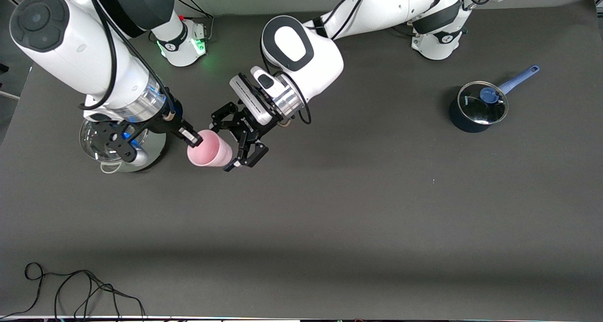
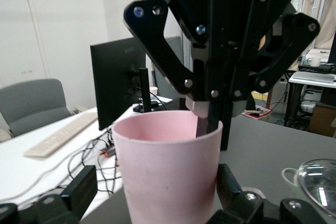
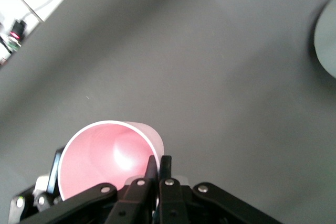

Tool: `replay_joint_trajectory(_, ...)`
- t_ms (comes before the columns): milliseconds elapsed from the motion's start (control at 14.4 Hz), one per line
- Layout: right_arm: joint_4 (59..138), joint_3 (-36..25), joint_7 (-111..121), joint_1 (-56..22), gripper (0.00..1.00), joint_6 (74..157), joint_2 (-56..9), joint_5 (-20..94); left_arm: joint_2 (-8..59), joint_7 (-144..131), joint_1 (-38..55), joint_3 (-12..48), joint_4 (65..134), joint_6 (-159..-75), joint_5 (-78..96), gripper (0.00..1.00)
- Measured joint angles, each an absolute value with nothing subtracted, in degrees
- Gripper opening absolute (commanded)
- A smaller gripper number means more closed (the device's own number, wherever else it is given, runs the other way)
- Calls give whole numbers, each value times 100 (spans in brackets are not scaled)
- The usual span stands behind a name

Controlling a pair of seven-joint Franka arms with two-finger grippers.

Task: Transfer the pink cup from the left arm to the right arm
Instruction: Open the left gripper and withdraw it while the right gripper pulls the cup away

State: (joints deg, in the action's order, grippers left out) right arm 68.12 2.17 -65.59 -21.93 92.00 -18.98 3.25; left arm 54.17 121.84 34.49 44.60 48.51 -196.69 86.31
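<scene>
The pink cup (image 1: pixel 209 151) hangs upright in the air over the table, between the two grippers. My right gripper (image 1: pixel 193 137) is shut on the cup's rim, one finger inside and one outside, as the right wrist view shows (image 3: pixel 159 162). My left gripper (image 1: pixel 221 145) is open, its fingers standing on either side of the cup's body. In the left wrist view the cup (image 2: pixel 168 171) stands between the spread left gripper (image 2: pixel 155 187), with a gap at one finger, and the right gripper (image 2: pixel 205 119) bites the rim. The cup's inside (image 3: pixel 105 156) shows pink.
A dark saucepan (image 1: pixel 476 109) with a glass lid and blue handle stands toward the left arm's end. A shiny steel pot with a glass lid (image 1: pixel 118 150) sits under the right arm's wrist. A black cable (image 1: pixel 70 289) lies near the front edge.
</scene>
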Motion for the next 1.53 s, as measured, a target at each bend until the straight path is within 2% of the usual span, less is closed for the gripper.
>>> replay_joint_trajectory(209, 6630, 166, -6552, -2171, 0, 9428, -1997, -59, 5398, 12192, 3154, 4436, 4973, -19584, 8276, 100)
replay_joint_trajectory(348, 6625, 118, -6416, -2114, 0, 9557, -2006, -294, 5327, 12194, 2766, 4423, 5285, -19166, 8040, 100)
replay_joint_trajectory(626, 6623, 56, -5519, -1498, 0, 9622, -2045, -387, 4826, 12201, 1631, 4412, 6321, -17709, 7911, 100)
replay_joint_trajectory(974, 6625, 21, -3045, -102, 0, 9603, -2117, -285, 3699, 12199, 135, 4406, 7991, -15847, 7906, 100)
replay_joint_trajectory(1252, 6636, 17, -767, 954, 0, 9234, -2120, -84, 2811, 12197, -799, 4384, 9257, -14556, 7666, 100)
replay_joint_trajectory(1530, 6966, 20, 920, 1547, 0, 9336, -2136, 190, 2312, 11668, -1798, 4343, 9835, -12890, 6396, 100)
